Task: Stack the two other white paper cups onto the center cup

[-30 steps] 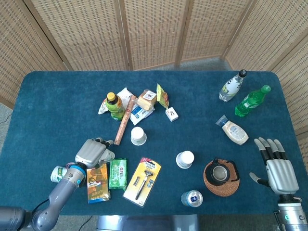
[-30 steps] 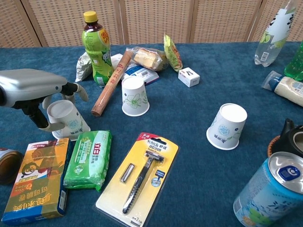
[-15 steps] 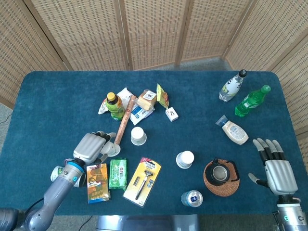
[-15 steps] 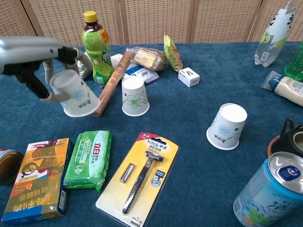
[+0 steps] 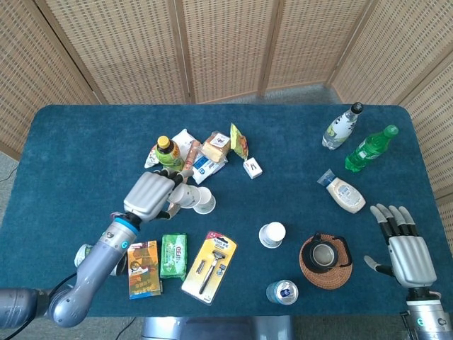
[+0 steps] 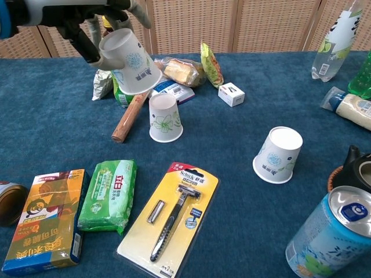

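My left hand (image 5: 150,195) (image 6: 87,23) holds a white paper cup (image 6: 130,62) (image 5: 185,195) upside down and tilted in the air. It hangs just above and left of the center cup (image 6: 164,118) (image 5: 205,203), which stands upside down on the blue table. A third white cup (image 6: 279,154) (image 5: 272,234) stands upside down further right. My right hand (image 5: 405,244) hovers open at the table's right front edge, holding nothing; the chest view does not show it.
Behind the center cup lie a green tea bottle (image 5: 166,154), a brown tube (image 6: 133,108) and snack packets (image 6: 182,69). In front are a razor pack (image 6: 171,216), a green pack (image 6: 109,194) and a box (image 6: 43,219). A can (image 6: 333,234) and woven coaster (image 5: 325,261) sit right.
My left hand has lifted the cup off the table and carried it up and to the right, toward the center cup. The right hand has barely moved.
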